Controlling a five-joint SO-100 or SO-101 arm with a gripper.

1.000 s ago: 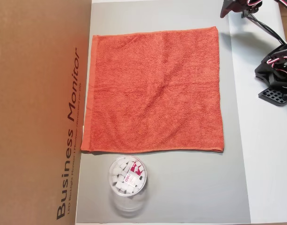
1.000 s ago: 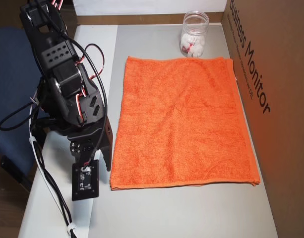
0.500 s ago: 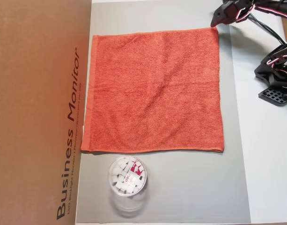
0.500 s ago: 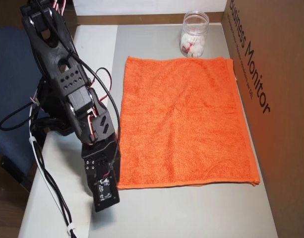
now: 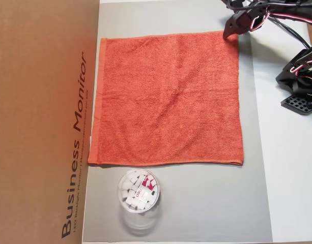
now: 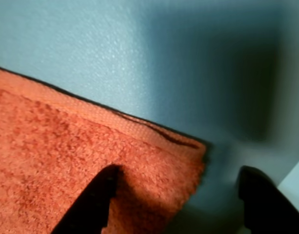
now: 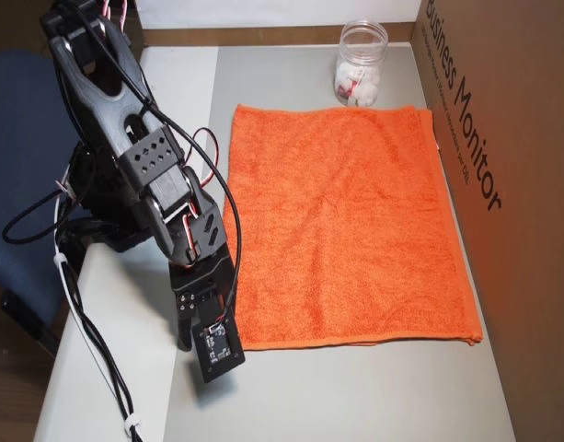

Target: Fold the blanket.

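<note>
Orange-red terry cloth, the blanket (image 5: pixel 168 99) lies spread flat and unfolded on the grey mat (image 5: pixel 196 203) that covers the middle of the tabletop (image 5: pixel 293 178), its hemmed edges square to the mat's sides and one side running just beside a tall cardboard box (image 5: pixel 41 122). Poised over one of the blanket's corners is the claw (image 6: pixel 176 200), with its fingers apart: in the wrist view one dark finger (image 6: pixel 93 202) sits above the fuzzy pile just inside the hem, the other hangs over bare mat beyond the corner, and nothing is held. Judging by this, the step in hand is taking that corner. To do it well, the claw should probably come straight down until the lower finger slides under the hem band, then close on the hem rather than the loose pile, so the cloth does not slip or bunch. A clear plastic jar (image 5: pixel 138 190) of small white pieces stands near the blanket's far edge, apart from it, and should be kept out of the fold's path.
</note>
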